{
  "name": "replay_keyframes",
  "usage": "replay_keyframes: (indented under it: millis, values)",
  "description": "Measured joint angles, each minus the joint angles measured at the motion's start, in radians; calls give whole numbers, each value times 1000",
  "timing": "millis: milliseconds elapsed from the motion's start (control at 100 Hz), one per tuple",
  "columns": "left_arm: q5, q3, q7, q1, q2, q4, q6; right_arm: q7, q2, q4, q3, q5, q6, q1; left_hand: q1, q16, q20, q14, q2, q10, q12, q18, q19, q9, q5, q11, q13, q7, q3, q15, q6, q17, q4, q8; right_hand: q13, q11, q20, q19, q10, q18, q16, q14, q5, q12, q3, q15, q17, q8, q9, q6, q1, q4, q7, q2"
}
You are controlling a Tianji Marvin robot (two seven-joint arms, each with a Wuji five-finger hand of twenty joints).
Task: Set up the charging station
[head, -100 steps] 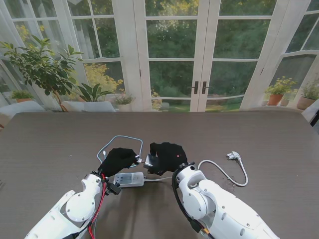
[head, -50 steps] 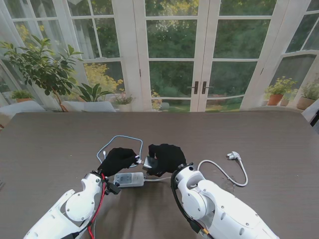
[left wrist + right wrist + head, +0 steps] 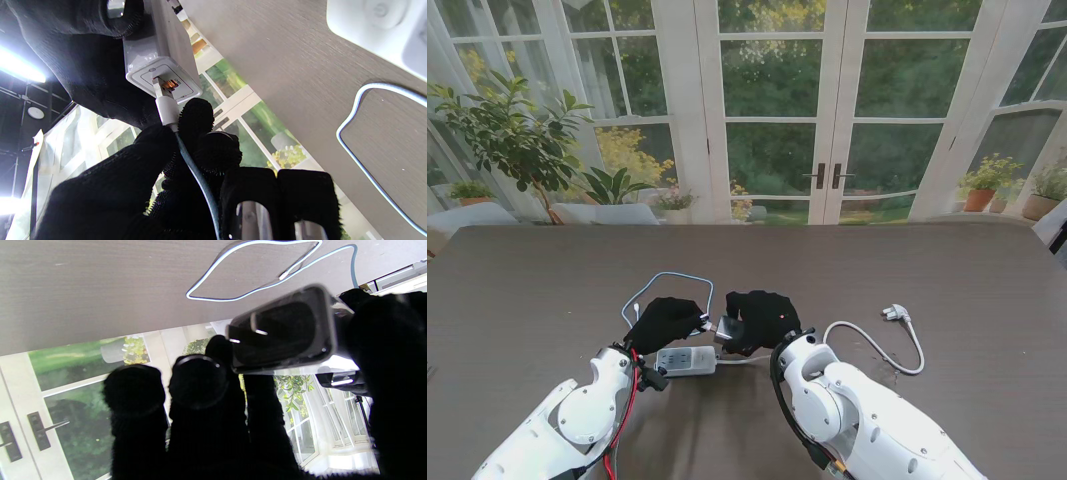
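In the stand view my two black-gloved hands meet over the table near me. My right hand [image 3: 762, 317] is shut on a white charger block [image 3: 729, 328]. The right wrist view shows the block [image 3: 283, 333] pinched between thumb and fingers, prongs facing the camera. My left hand [image 3: 665, 320] is shut on the white USB plug [image 3: 165, 106] of a light blue cable [image 3: 672, 277]. The plug's metal tip sits at the charger's [image 3: 160, 63] orange port, part of the metal still showing. A white power strip [image 3: 686, 361] lies just nearer to me than the hands.
The blue cable loops on the table farther from me than the hands [image 3: 253, 270]. The strip's white cord [image 3: 897, 355] curves to the right and ends in a plug [image 3: 896, 313]. Glass doors and potted plants [image 3: 512, 130] stand beyond the table's far edge.
My right hand with the charger has barely moved. The left hand has barely moved.
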Motion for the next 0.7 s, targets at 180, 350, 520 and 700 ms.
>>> replay_keyframes:
  millis: [180,350,520,700]
  values:
    - [11,6,11,-7,0,8,-5,0,0,0,-1,8,-5,0,0,0,0,0,0,0,0,0,0,0,0,0,0,0,0,0,0,0,0,0,0,2,0,0,2,0,0,0,0,4,0,0,0,0,0,0,0,0,0,0]
    - [23,19,35,-15,-1,18,-17,7,-1,1,-1,29,-7,-1,0,0,0,0,1,0,0,0,0,0,0,0,0,0,1,0,0,0,1,1,0,2,0,0,5,0,0,2,0,4,0,0,0,0,0,0,0,0,4,0]
    - [35,21,55,-13,-2,18,-21,8,-4,0,-1,50,4,-3,0,0,0,0,1,0,0,0,0,0,0,0,0,0,2,0,2,0,1,1,0,2,0,0,6,0,0,3,0,4,0,1,1,1,0,0,0,0,6,0]
    - [52,21,87,-5,-6,16,-21,10,-12,-1,5,77,16,-8,0,0,-1,0,1,0,0,0,0,0,0,0,0,0,2,0,3,0,1,0,0,2,0,-1,9,2,0,3,0,4,0,1,1,1,0,0,0,0,8,0]
